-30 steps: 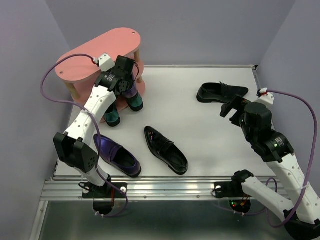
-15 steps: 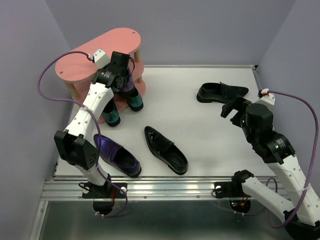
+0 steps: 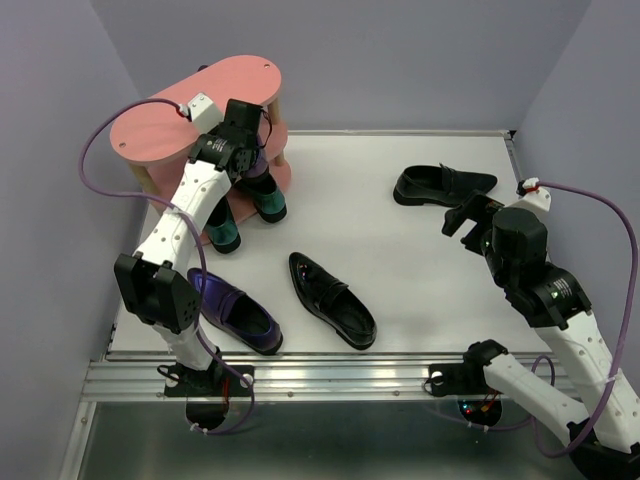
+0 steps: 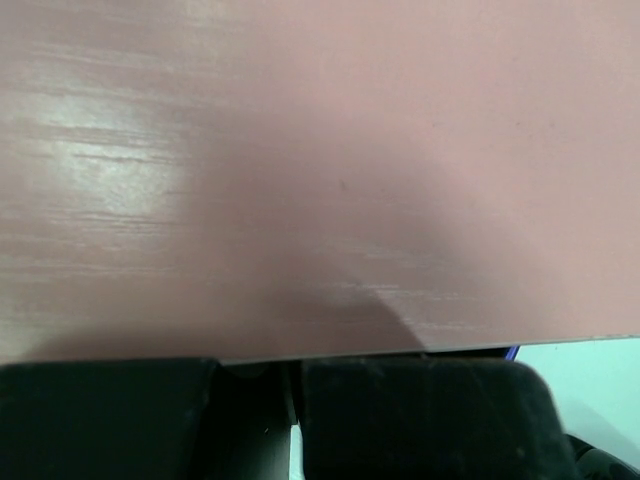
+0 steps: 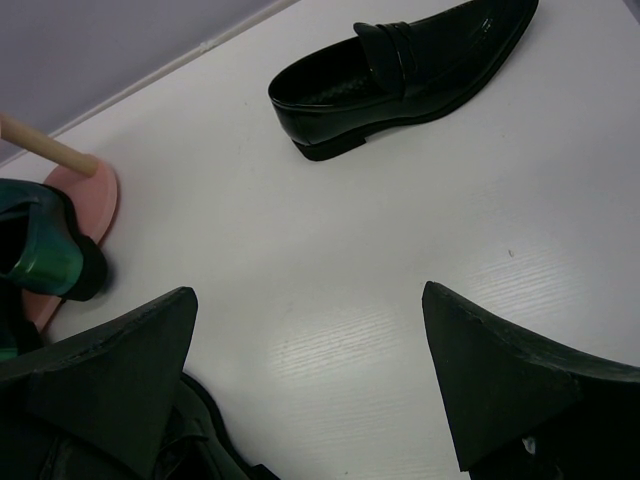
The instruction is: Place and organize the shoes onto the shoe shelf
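The pink shoe shelf (image 3: 175,115) stands at the back left. My left gripper (image 3: 252,152) reaches between its boards; a second purple shoe (image 3: 257,168) shows just under it and moves with it, so the jaws seem shut on it. In the left wrist view a pink board (image 4: 320,170) fills the frame above the dark fingers (image 4: 420,420). Two green shoes (image 3: 270,203) sit on the lowest board, heels outward. A purple loafer (image 3: 238,312) and a black loafer (image 3: 333,300) lie near the front. Another black loafer (image 3: 440,185) (image 5: 400,75) lies beyond my open, empty right gripper (image 3: 468,215) (image 5: 310,330).
Purple-grey walls close in the white table on the left, back and right. A metal rail (image 3: 330,375) runs along the near edge. In the right wrist view a green shoe's heel (image 5: 45,255), the shelf's bottom board (image 5: 85,195) and a dowel (image 5: 45,145) show at left.
My left gripper has pushed up and further into the shelf, carrying the purple shoe with it. The right arm and the shoes on the table have not moved.
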Robot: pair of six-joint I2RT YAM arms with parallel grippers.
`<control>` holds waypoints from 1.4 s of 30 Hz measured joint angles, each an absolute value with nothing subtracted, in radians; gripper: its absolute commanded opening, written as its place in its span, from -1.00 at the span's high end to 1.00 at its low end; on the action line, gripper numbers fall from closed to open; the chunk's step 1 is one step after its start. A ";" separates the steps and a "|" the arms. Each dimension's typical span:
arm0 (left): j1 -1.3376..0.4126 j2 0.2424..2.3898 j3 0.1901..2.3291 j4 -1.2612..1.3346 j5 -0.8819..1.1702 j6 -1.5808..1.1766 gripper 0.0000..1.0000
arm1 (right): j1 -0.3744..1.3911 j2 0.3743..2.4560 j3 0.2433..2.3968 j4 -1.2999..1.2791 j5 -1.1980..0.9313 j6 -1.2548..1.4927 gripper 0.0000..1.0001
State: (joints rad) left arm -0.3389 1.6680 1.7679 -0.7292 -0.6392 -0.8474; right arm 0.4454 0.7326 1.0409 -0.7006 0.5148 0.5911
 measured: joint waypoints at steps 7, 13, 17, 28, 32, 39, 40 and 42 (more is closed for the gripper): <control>-0.339 1.676 1.776 -0.730 -0.645 -0.858 1.00 | 0.445 0.733 1.041 -0.705 0.515 0.591 -1.00; -0.339 1.694 1.794 -0.731 -0.652 -0.875 1.00 | 0.445 0.733 1.041 -0.706 0.515 0.591 -1.00; -0.339 1.715 1.820 -0.731 -0.656 -0.882 0.90 | 0.445 0.733 1.041 -0.706 0.515 0.591 -1.00; -0.338 1.729 1.833 -0.685 -0.652 -0.900 0.14 | 0.445 0.733 1.041 -0.707 0.515 0.591 -1.00; -0.338 1.729 1.833 -0.678 -0.648 -0.897 0.10 | 0.445 0.733 1.041 -0.707 0.515 0.591 -1.00; -0.336 1.716 1.818 -0.662 -0.625 -0.887 0.10 | 0.445 0.733 1.041 -0.707 0.513 0.591 -1.00; -0.335 1.705 1.807 -0.659 -0.617 -0.883 0.08 | 0.445 0.733 1.041 -0.707 0.511 0.591 -1.00; -0.334 1.681 1.771 -0.639 -0.599 -0.872 -0.02 | 0.445 0.733 1.041 -0.706 0.508 0.592 -1.00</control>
